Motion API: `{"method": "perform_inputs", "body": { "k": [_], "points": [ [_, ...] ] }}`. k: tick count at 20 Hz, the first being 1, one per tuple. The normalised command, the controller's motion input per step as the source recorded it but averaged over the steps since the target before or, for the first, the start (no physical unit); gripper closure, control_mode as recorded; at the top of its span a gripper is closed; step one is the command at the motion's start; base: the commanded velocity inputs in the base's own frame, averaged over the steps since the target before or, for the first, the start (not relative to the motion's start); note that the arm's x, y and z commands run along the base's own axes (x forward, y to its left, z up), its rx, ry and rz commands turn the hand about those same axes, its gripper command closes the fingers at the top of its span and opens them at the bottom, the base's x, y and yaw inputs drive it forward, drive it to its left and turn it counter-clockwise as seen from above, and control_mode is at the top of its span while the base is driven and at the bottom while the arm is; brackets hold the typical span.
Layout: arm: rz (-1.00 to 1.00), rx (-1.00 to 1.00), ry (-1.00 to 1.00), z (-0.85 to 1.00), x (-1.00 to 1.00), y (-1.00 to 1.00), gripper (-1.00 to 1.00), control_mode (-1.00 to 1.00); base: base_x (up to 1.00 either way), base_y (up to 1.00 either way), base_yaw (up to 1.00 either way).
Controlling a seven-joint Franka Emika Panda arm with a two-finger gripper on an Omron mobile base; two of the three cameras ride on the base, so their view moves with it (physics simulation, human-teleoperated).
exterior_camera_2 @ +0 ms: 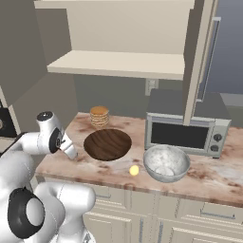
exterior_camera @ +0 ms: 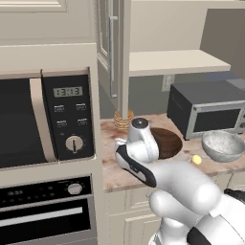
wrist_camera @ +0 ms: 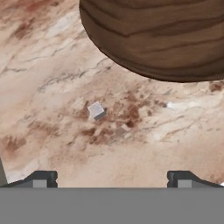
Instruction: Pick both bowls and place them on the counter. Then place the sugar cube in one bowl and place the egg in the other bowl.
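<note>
The dark wooden bowl (exterior_camera_2: 107, 144) and the pale grey bowl (exterior_camera_2: 166, 163) both stand on the marbled counter (exterior_camera_2: 213, 176), side by side. The yellow egg (exterior_camera_2: 134, 170) lies on the counter in front of the gap between them. In the hand view the tiny sugar cube (wrist_camera: 96, 110) rests on the counter (wrist_camera: 52, 65) just short of the wooden bowl (wrist_camera: 162, 35). My gripper (wrist_camera: 112, 180) hovers over the cube, open, with nothing between its fingertips. In the right base view the gripper (exterior_camera_2: 71, 152) points down at the counter, left of the wooden bowl.
A toaster oven (exterior_camera_2: 185, 129) stands at the back right behind the grey bowl. A stack of pancakes sits at the back behind the wooden bowl. A built-in microwave (exterior_camera: 45, 119) walls off the counter's left end. A cream shelf (exterior_camera_2: 118, 64) hangs above.
</note>
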Motion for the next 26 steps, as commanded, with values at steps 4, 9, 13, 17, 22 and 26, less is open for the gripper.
{"method": "perform_inputs", "body": {
  "k": [4,9,13,17,22,26],
  "points": [
    [0.0,0.0,0.02,-0.13,0.24,0.0,-1.0,-1.0,0.0,0.0,0.0],
    [0.0,0.0,0.03,-0.08,0.21,-0.03,-1.0,-1.0,0.0,0.0,0.0],
    [-0.01,0.0,0.03,-0.07,0.13,-0.02,-1.0,-1.0,0.0,0.0,0.0],
    [-0.01,0.0,0.03,-0.11,0.07,0.0,-1.0,-1.0,0.0,0.0,0.0],
    [-0.01,0.0,0.03,-0.13,0.05,0.0,-1.0,-1.0,0.0,0.0,0.0],
    [-0.02,0.0,0.01,-0.12,0.01,0.0,-1.0,-1.0,0.0,0.0,0.0]
  ]
}}
